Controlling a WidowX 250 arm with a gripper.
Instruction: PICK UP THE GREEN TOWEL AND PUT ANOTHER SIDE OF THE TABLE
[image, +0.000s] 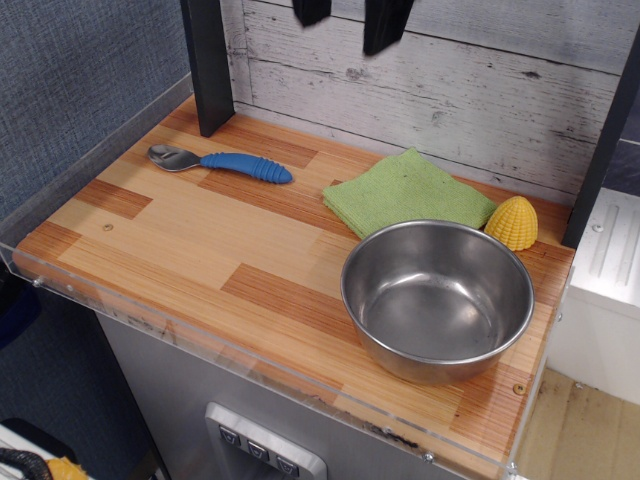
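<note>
The green towel (408, 193) is laid flat and folded on the table (190, 240), near the back edge and toward the right side. Its front corner is tucked just behind the rim of a shiny steel bowl (437, 298), and its right corner is touching or almost touching a little yellow toy corn (512, 222). The bowl is set upright at the front right of the table, and nothing can be seen inside it.

A spoon with a blue handle (220, 162) is placed well apart from the towel, toward the back left, with its silver scoop pointed left.

The gripper (350, 18) is seen only at the very top of the picture — just two black fingertips hanging high above the towel. A gap is seen between the two tips, so they are held apart, and nothing is held in them. The towel is not touched by anything from above.
</note>
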